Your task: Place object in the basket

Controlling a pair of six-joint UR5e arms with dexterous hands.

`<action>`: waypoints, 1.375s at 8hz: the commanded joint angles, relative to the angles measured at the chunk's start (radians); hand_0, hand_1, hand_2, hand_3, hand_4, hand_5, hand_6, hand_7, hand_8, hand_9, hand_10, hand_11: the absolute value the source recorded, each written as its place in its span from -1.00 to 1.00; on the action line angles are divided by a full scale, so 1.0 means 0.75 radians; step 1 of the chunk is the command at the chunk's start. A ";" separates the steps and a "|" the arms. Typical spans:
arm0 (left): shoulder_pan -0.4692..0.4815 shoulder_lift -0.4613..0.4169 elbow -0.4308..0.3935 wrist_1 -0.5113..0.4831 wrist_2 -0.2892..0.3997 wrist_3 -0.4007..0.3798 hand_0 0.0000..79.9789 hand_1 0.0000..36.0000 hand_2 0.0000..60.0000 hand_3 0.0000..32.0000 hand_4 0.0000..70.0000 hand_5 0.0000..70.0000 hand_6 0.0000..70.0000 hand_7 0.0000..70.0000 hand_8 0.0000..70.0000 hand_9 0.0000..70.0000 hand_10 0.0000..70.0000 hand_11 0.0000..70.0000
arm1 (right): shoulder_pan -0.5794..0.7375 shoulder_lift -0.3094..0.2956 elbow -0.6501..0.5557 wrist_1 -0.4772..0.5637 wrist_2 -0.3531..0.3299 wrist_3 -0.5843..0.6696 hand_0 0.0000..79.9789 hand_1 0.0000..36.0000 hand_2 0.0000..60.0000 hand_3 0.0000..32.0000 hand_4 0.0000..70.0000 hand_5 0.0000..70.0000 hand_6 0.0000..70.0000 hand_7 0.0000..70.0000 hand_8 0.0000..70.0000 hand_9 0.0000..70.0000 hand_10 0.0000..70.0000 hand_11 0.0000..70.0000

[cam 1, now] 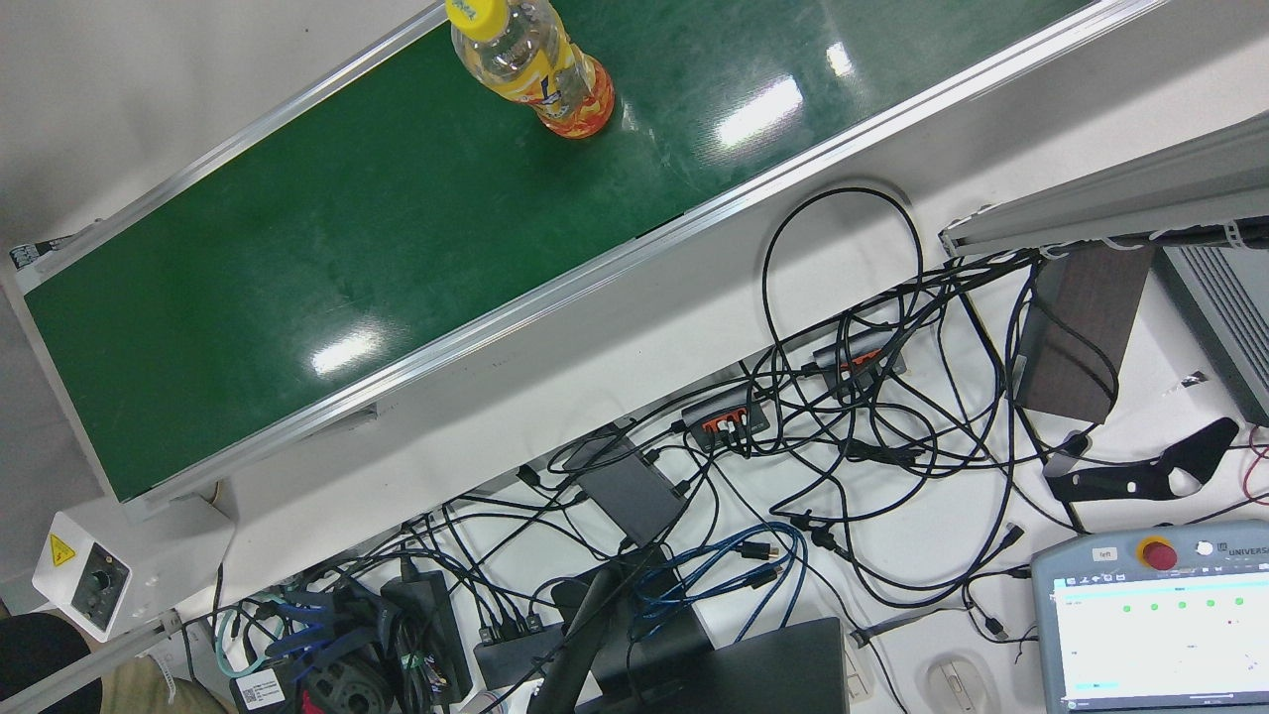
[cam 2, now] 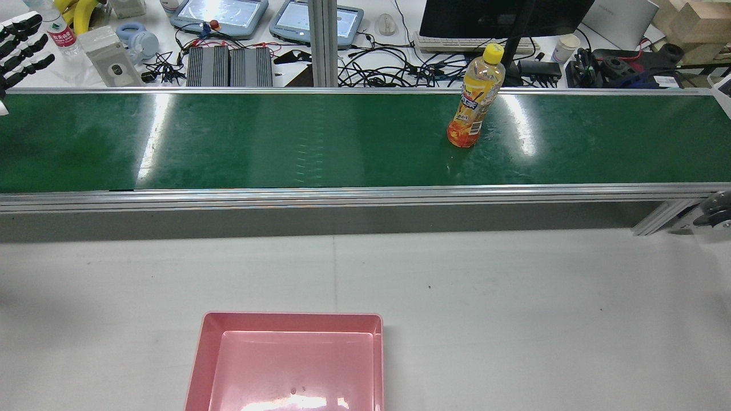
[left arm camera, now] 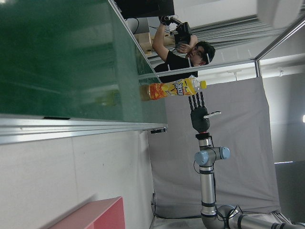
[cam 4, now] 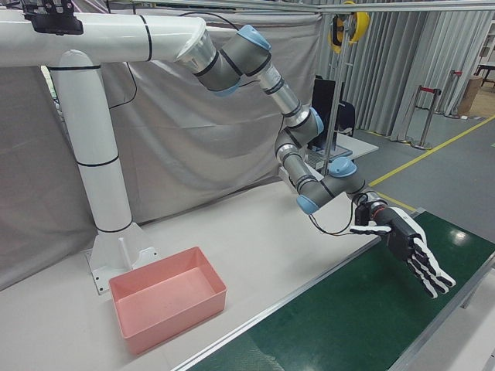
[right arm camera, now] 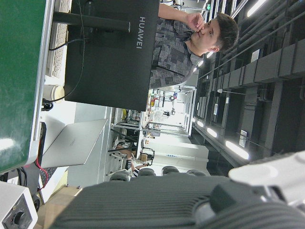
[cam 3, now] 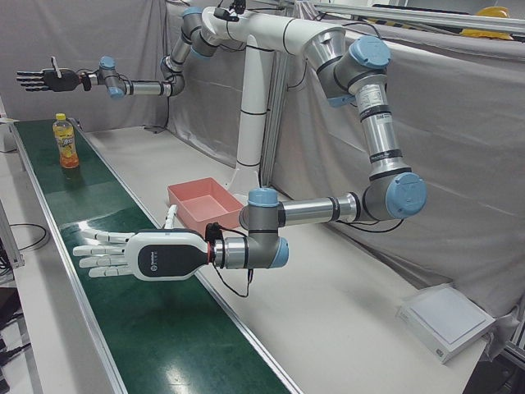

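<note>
Front view: bottle [cam 1: 540,69] upright on green belt [cam 1: 347,248] near top edge; no arm in frame. Tangle of cables [cam 1: 843,426] and a control tablet [cam 1: 1160,625] sit on the desk past the belt's rail, well apart from the bottle. Rear view: bottle stands right of centre on the belt, towards the far rail; a monitor [cam 2: 502,17] and desk clutter lie behind that rail. Pink basket [cam 2: 291,315] sits empty on the white table [cam 2: 514,314] at the near edge, left of centre, well apart from the bottle, with bare table between. Left hand [cam 2: 23,51] shows at the far left edge, fingers spread, nothing in it. Left-front view: left hand hovers flat over the belt, open, with bare belt between it and the bottle; right hand [cam 3: 45,80] is raised beyond the bottle, fingers splayed, empty. Right-front view: left hand spread above the belt, basket on the table by the pedestal [cam 4: 108,209]. Left hand view: bottle seen on the belt edge, right hand behind it, a person [left arm camera: 183,52] beyond. Right hand view: belt edge, monitor and person only; bottle not seen.
</note>
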 commanded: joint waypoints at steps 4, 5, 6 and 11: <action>0.000 -0.007 0.000 0.000 0.000 0.001 0.45 -0.50 -1.00 -0.76 -0.76 -0.70 -1.00 -1.00 -0.94 -0.95 -0.89 -0.79 | 0.000 0.000 0.000 0.001 0.000 0.000 -1.00 -1.00 -1.00 -1.00 -1.00 -1.00 -1.00 -1.00 -1.00 -1.00 -1.00 -1.00; 0.000 -0.007 0.000 0.000 0.000 0.001 0.44 -0.55 -1.00 -0.78 -0.76 -0.68 -1.00 -1.00 -0.93 -0.94 -0.89 -0.80 | 0.000 0.000 0.000 -0.001 0.000 0.000 -1.00 -1.00 -1.00 -1.00 -1.00 -1.00 -1.00 -1.00 -1.00 -1.00 -1.00 -1.00; 0.000 -0.011 0.000 0.000 0.000 0.001 0.44 -0.57 -1.00 -0.80 -0.75 -0.68 -1.00 -1.00 -0.93 -0.94 -0.90 -0.81 | 0.000 0.000 0.000 0.001 0.000 0.000 -1.00 -1.00 -1.00 -1.00 -1.00 -1.00 -1.00 -1.00 -1.00 -1.00 -1.00 -1.00; 0.000 -0.013 0.000 0.000 0.000 0.001 0.46 -0.64 -1.00 -0.80 -0.74 -0.68 -1.00 -1.00 -0.92 -0.93 -0.90 -0.81 | 0.000 0.000 -0.002 -0.001 0.000 0.000 -1.00 -1.00 -1.00 -1.00 -1.00 -1.00 -1.00 -1.00 -1.00 -1.00 -1.00 -1.00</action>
